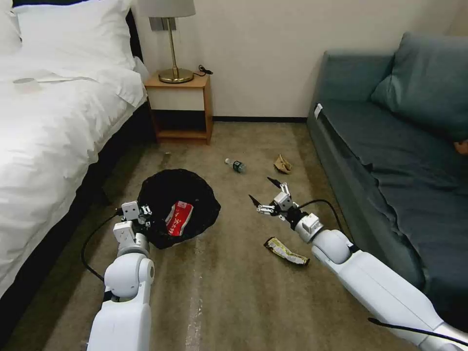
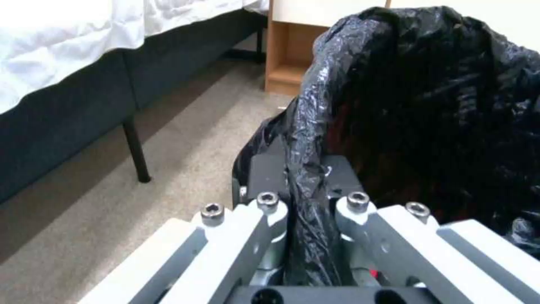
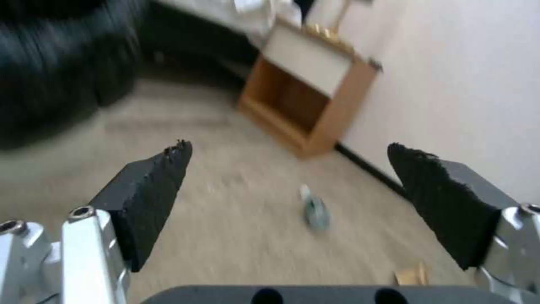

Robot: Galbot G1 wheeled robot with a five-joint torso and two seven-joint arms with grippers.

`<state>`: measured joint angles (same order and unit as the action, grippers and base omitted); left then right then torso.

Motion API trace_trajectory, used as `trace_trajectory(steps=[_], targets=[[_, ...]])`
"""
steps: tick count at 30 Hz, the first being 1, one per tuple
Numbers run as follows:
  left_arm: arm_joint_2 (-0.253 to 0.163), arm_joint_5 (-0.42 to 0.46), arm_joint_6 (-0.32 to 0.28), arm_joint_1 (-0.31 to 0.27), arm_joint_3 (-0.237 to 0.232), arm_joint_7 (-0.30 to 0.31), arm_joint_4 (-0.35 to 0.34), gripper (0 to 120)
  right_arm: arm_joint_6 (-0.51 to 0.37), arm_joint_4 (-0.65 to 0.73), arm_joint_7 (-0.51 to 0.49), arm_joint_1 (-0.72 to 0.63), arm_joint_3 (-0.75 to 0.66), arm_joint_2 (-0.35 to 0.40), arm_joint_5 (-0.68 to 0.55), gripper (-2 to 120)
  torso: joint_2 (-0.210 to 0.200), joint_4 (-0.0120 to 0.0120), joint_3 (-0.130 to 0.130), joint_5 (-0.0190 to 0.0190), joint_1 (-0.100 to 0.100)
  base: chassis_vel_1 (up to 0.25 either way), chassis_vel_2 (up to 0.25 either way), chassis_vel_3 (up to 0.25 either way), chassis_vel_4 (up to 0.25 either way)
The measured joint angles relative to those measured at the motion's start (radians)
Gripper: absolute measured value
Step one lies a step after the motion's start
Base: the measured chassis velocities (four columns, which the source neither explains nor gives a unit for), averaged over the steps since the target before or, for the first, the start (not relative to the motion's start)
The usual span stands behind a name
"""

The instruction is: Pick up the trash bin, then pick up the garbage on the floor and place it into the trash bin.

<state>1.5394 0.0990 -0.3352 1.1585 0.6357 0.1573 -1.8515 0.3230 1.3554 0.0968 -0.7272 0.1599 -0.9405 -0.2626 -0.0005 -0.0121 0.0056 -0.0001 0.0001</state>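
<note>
The trash bin [image 1: 195, 195], lined with a crinkled black bag, hangs just above the carpet with my left gripper [image 1: 146, 217] shut on its near rim; the left wrist view shows the bag's folded edge [image 2: 306, 169] pinched between the fingers. A red-and-white wrapper [image 1: 179, 218] lies inside the bin. My right gripper [image 1: 263, 191] is open and empty to the right of the bin, above the carpet. On the floor lie a small clear bottle [image 1: 236, 165] [image 3: 315, 209], crumpled brown paper [image 1: 282, 164] and a flat dark-and-yellow wrapper [image 1: 286, 250] beside my right forearm.
A bed [image 1: 53, 122] with white sheets runs along the left, a wooden nightstand [image 1: 181, 109] with a brass lamp stands at the back wall, and a grey-blue sofa [image 1: 390, 156] borders the right. Open carpet lies between them.
</note>
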Motion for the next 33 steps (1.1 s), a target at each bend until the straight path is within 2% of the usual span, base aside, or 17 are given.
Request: trace_trajectory(steps=[2, 10, 19, 33], targets=[[0.000, 0.000, 0.002, 0.000, 0.000, -0.001, 0.002, 5, 0.011, -0.064, 0.015, -0.002, -0.024, -0.009, 0.013, 90, 0.000, -0.0001, 0.000, 0.0000, 0.000, 0.000, 0.000, 0.000, 0.000], [-0.002, 0.002, 0.006, 0.002, 0.008, -0.001, 0.004, 5, 0.025, -0.177, 0.091, -0.001, -0.031, -0.001, 0.043, 93, 0.000, 0.0001, 0.000, -0.0001, 0.000, 0.000, 0.000, 0.000, 0.000], [-0.010, 0.002, 0.000, 0.003, 0.009, -0.001, -0.006, 5, 0.098, -0.349, 0.190, -0.007, -0.048, -0.026, 0.135, 96, 0.000, 0.0000, 0.000, -0.0002, 0.000, 0.000, 0.000, 0.000, 0.000], [-0.016, 0.008, -0.007, 0.009, 0.025, 0.000, -0.022, 5, 0.118, -0.400, 0.280, -0.070, -0.109, -0.014, 0.162, 97, 0.000, 0.0000, 0.000, -0.0001, 0.000, 0.000, 0.000, 0.000, 0.000]])
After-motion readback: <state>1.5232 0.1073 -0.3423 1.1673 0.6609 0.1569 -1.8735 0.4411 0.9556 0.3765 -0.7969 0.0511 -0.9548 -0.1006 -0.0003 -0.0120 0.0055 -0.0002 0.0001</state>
